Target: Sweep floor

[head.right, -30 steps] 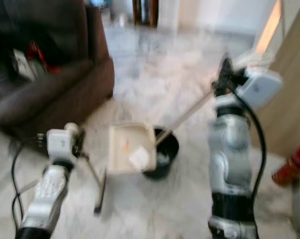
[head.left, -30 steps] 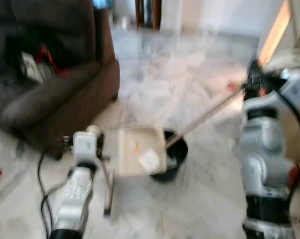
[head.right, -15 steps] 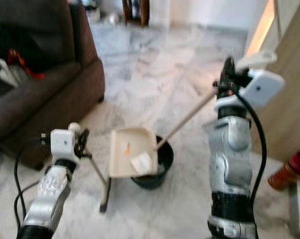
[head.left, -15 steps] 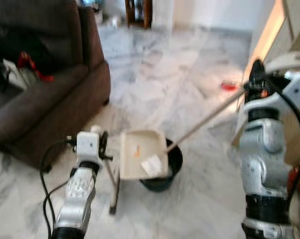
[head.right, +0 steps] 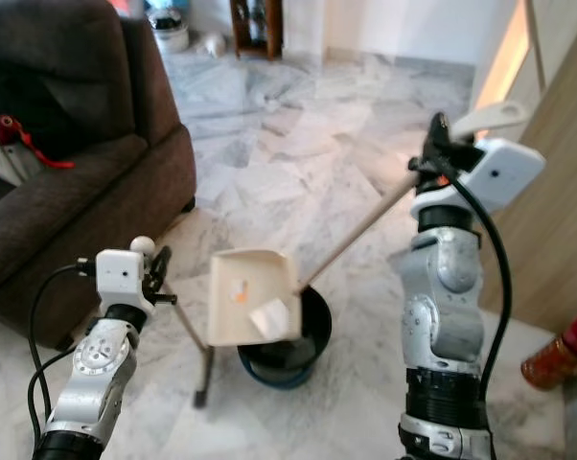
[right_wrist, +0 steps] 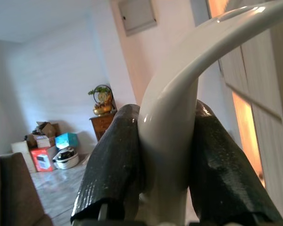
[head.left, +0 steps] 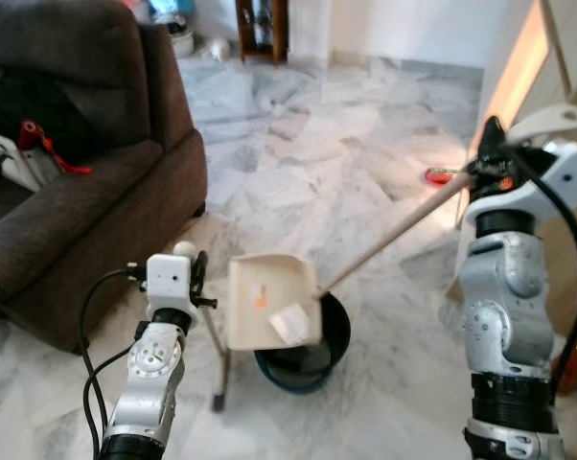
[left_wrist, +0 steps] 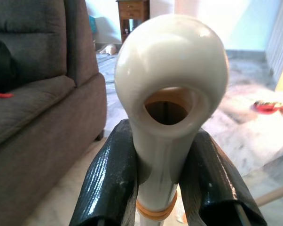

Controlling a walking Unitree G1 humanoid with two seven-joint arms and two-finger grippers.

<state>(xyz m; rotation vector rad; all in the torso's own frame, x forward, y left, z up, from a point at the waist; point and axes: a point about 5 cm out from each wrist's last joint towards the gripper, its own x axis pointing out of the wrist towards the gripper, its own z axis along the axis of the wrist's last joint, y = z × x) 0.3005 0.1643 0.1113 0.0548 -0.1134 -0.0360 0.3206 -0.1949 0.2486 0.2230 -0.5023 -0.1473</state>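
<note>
The cream dustpan (head.left: 270, 311) hangs tilted over the dark round bin (head.left: 303, 347) on the marble floor (head.left: 346, 172), a white paper scrap (head.left: 289, 324) and a small orange bit (head.left: 262, 293) lying in it. The left gripper (left_wrist: 165, 183) is clenched on the broom's cream handle, left of the bin. The right gripper (right_wrist: 167, 155) is clamped on the pale dustpan handle (head.left: 394, 235), whose shaft slants down to the bin. A brown sofa (head.left: 78, 192) stands beyond the bin's left.
</note>
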